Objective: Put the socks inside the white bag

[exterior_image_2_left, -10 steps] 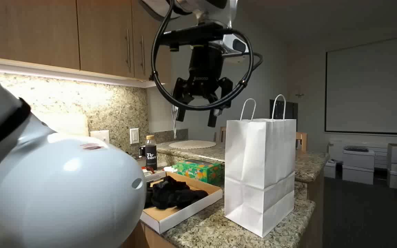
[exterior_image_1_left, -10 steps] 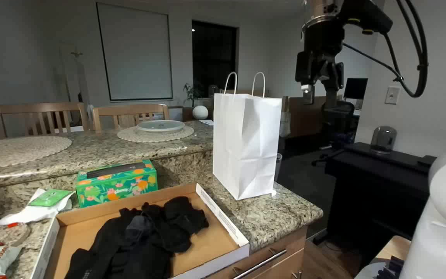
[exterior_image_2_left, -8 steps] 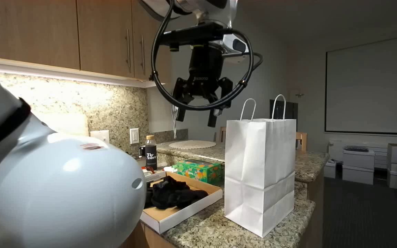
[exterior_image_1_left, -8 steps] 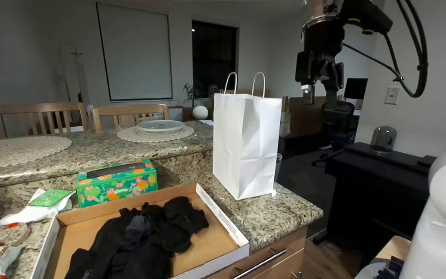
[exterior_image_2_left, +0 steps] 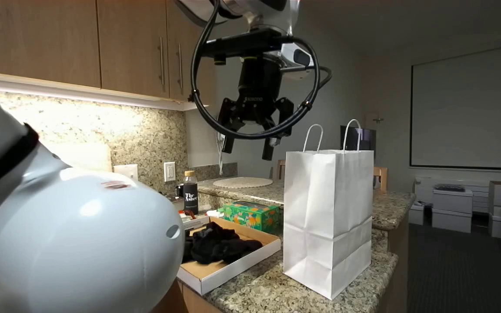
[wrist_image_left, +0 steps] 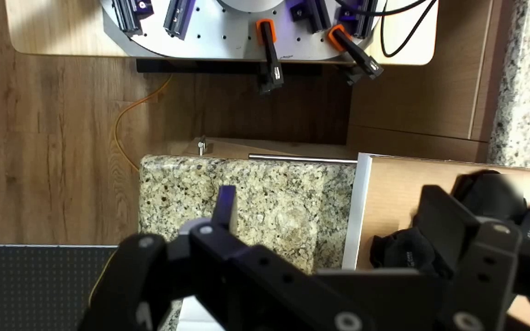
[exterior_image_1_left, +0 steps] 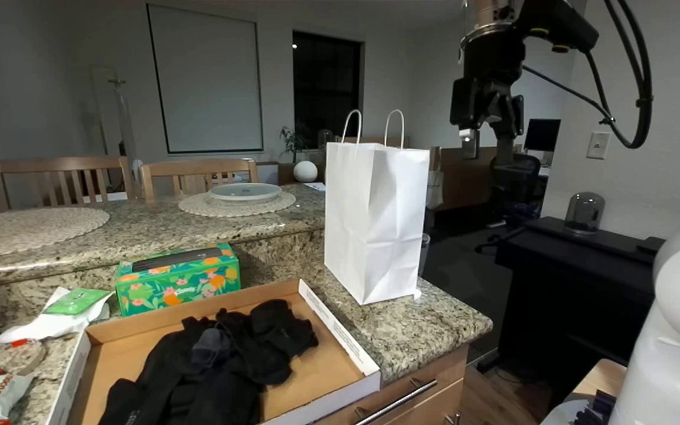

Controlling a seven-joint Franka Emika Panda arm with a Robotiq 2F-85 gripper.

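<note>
Several black socks (exterior_image_1_left: 228, 366) lie bunched in a shallow cardboard tray (exterior_image_1_left: 328, 369), and the same heap of socks (exterior_image_2_left: 220, 248) shows beside the robot's white arm. The white bag (exterior_image_1_left: 375, 224) stands upright at the counter's end, both looped handles up; its inside is hidden in both exterior views. High above the counter, my gripper (exterior_image_2_left: 248, 152) hangs pointing down, fingers spread, holding nothing. Looking down in the wrist view, the gripper (wrist_image_left: 329, 195) is wide apart over counter and tray edge, partly covering the socks (wrist_image_left: 398, 250). Only a corner of the white bag (wrist_image_left: 196, 317) shows there.
A green floral tissue box (exterior_image_1_left: 177, 283) sits behind the tray, with a green packet (exterior_image_1_left: 77, 301) to its left. A raised granite ledge (exterior_image_1_left: 145, 233) runs behind them. A dark bottle (exterior_image_2_left: 190, 195) stands at the back. A black cable (exterior_image_2_left: 198, 104) loops around the gripper.
</note>
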